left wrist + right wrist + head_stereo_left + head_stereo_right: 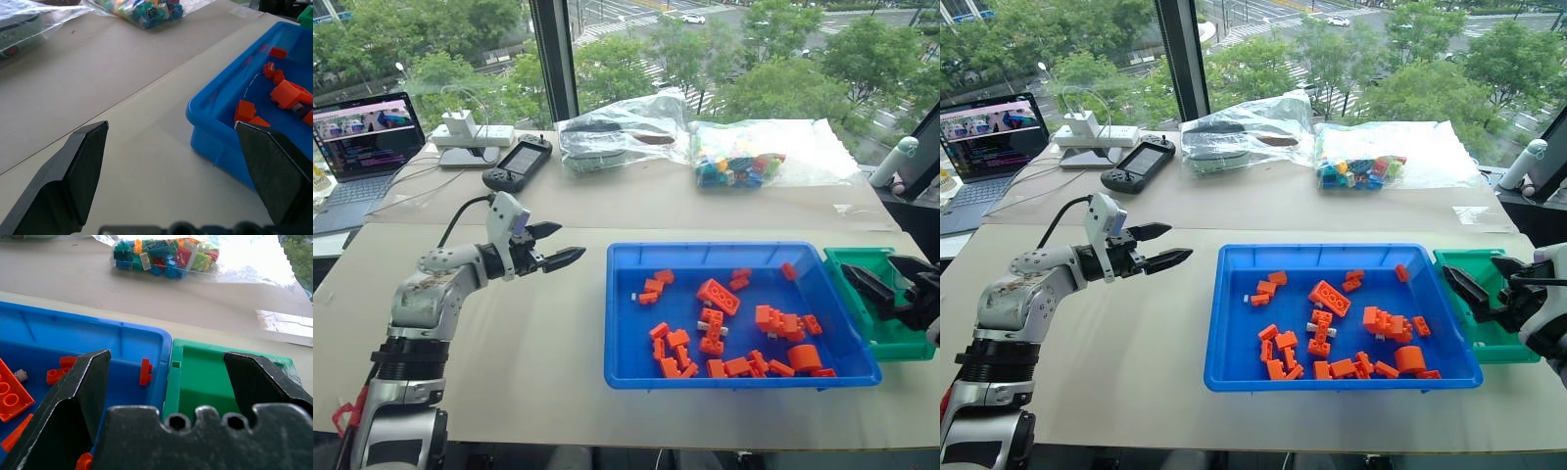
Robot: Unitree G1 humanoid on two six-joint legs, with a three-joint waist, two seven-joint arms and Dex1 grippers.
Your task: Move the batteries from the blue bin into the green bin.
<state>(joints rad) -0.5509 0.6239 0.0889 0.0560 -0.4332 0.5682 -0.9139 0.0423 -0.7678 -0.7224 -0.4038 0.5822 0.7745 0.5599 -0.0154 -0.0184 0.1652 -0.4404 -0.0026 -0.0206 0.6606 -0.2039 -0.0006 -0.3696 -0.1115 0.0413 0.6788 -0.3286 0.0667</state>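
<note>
My left pincer (pixel 556 247) hovered with its 2 black fingers spread and empty above the bare tabletop (pixel 509 343), just off the left end of the blue bin (pixel 626 377) and pointing toward it. My right pincer (pixel 1489 284) also stood spread and empty, over the green bin (pixel 1513 354), which sat touching the right end of the blue bin. The batteries I could make out were still in the blue bin, among the scattered orange bricks (pixel 718 296): 1 small whitish-grey cylinder (pixel 723 331) lay near the middle of the bin floor, half tucked against a brick stack, its long axis running roughly left to right as I looked down, and the right wrist view caught a pale round end (pixel 19 375) beside a large orange brick. A further pale speck by the bricks toward the left end may have been another, but it was too small to be sure. The middle one lay right of my left pincer and left of my right pincer; I judged the right arm slightly better placed, since it already stood by the green bin. The green bin showed nothing inside that I could see.
</note>
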